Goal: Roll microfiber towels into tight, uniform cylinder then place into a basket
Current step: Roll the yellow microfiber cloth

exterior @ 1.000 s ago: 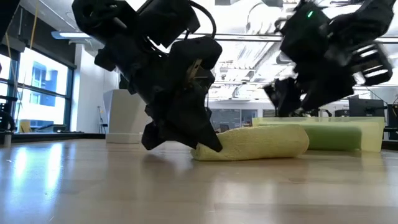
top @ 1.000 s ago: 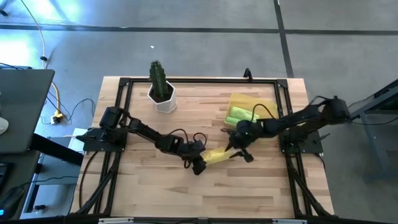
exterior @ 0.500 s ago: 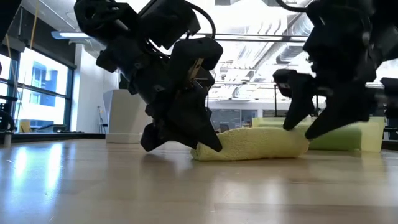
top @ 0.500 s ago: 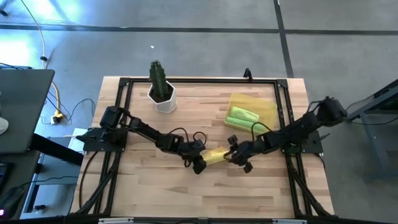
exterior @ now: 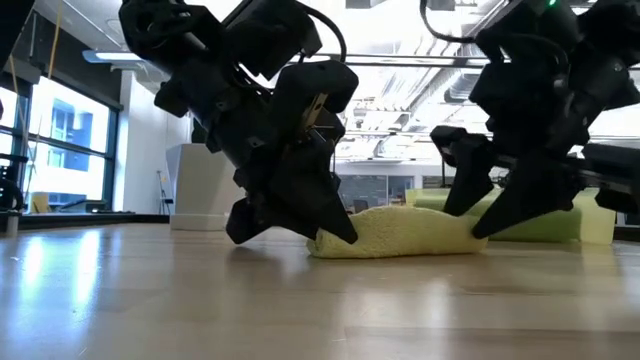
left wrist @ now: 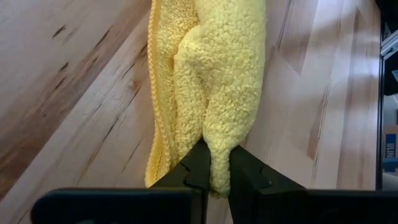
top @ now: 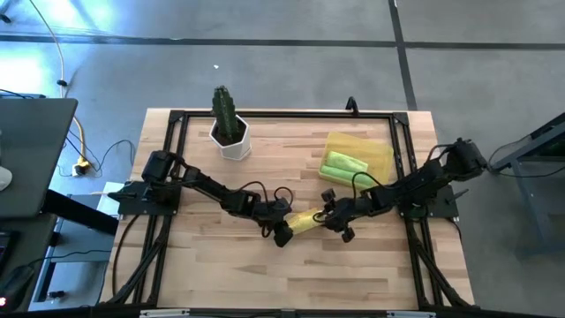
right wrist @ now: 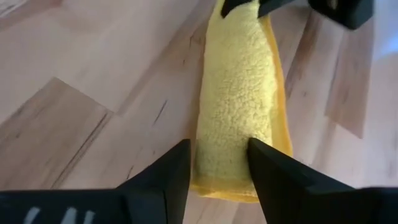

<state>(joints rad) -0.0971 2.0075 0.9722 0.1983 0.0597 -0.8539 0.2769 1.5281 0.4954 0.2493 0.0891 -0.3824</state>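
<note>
Yellow towel lies rolled on wooden table.

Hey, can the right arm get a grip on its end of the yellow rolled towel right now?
Probably yes: the right gripper has its open fingers either side of the yellow towel's near end, while the left gripper pinches the far end.

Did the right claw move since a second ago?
Yes. In the high view the right claw has turned and lowered a little and now straddles one end of the yellow towel, fingers open either side.
</note>
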